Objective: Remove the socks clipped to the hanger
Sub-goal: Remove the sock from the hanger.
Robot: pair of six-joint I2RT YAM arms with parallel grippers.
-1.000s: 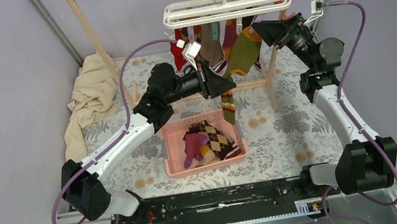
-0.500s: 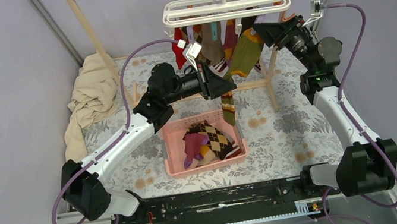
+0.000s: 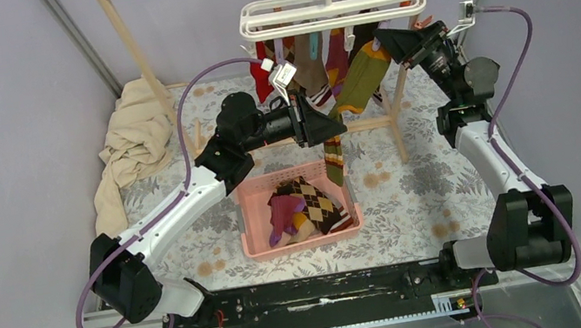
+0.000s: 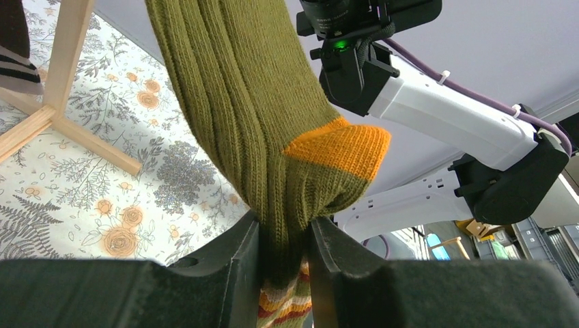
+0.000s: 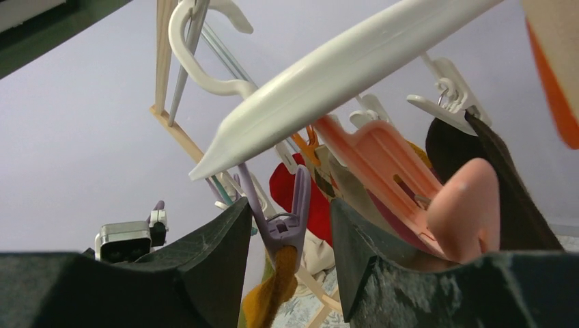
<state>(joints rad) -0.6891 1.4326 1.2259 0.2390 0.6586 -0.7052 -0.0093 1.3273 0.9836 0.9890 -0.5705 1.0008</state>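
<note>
The white hanger [image 3: 330, 8] hangs from the rail with several socks [image 3: 310, 59] clipped under it. My left gripper [image 3: 332, 126] is shut on an olive sock [image 3: 357, 78] with an orange heel. In the left wrist view the gripper [image 4: 283, 225] pinches that sock [image 4: 252, 102] just below the heel, and a striped end hangs beneath. My right gripper [image 3: 383, 36] is open at the sock's top. In the right wrist view the gripper [image 5: 290, 212] straddles a purple clip [image 5: 287, 222] that holds the sock's mustard cuff [image 5: 273, 294] under the hanger [image 5: 328, 75].
A pink basket [image 3: 249, 192] holding several socks sits below the left gripper. A wooden rack post [image 3: 135, 48] and a beige cloth [image 3: 134, 140] are at the back left. A peach clip [image 5: 382, 164] hangs close by the right fingers, and a red sock hangs at the hanger's far left end.
My right gripper has edged to the right, toward the hanger's end, and the olive sock's top went with it. The left arm has not moved.
</note>
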